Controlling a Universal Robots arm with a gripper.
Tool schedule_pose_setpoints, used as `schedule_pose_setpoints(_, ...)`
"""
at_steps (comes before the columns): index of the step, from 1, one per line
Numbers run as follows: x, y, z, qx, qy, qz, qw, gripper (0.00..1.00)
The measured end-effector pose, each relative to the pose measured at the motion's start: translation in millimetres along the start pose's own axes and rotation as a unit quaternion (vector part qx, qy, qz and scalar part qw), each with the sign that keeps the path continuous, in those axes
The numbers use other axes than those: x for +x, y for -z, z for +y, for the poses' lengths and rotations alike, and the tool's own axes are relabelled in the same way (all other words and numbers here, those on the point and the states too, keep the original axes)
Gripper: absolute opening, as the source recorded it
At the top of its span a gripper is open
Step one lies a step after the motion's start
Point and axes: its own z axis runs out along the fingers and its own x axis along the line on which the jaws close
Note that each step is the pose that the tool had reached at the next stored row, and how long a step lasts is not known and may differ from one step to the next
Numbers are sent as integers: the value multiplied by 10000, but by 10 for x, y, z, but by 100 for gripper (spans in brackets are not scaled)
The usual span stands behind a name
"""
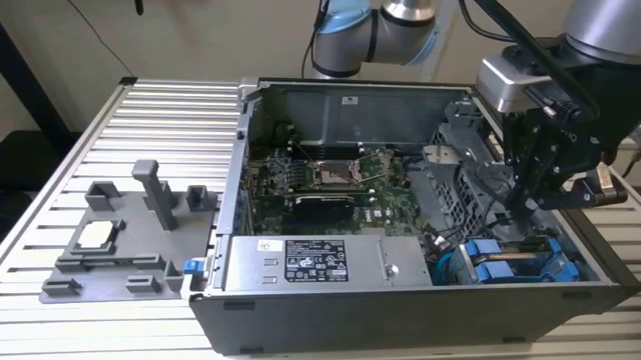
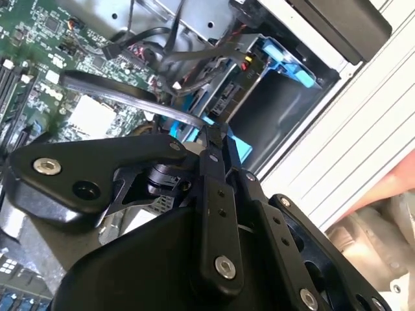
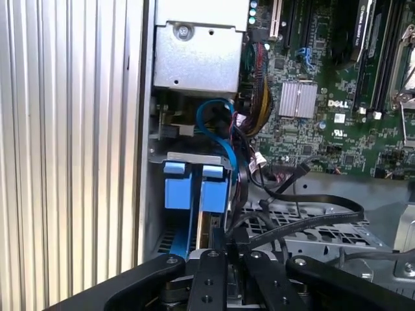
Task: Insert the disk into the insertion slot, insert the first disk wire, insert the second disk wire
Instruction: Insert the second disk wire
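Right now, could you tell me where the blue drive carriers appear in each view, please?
Exterior view: the blue drive carriers sit in the open case's near corner, toward the exterior view's right.
Second wrist view: blue drive carriers beyond the arm's black linkage, at the case edge.
First wrist view: blue drive carriers, ends side by side, beside the black cables.
Shared landmark: the green motherboard.
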Motion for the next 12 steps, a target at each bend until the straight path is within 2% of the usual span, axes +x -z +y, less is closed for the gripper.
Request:
schedule_pose_setpoints(6, 137, -5, -7, -9, 0, -1, 10000, 16)
schedule_pose_setpoints(11, 139, -5, -8, -10, -1, -4, 10000, 16)
schedule_pose_setpoints(12, 140, -4, -8, -8, -3, -31, 10000, 16)
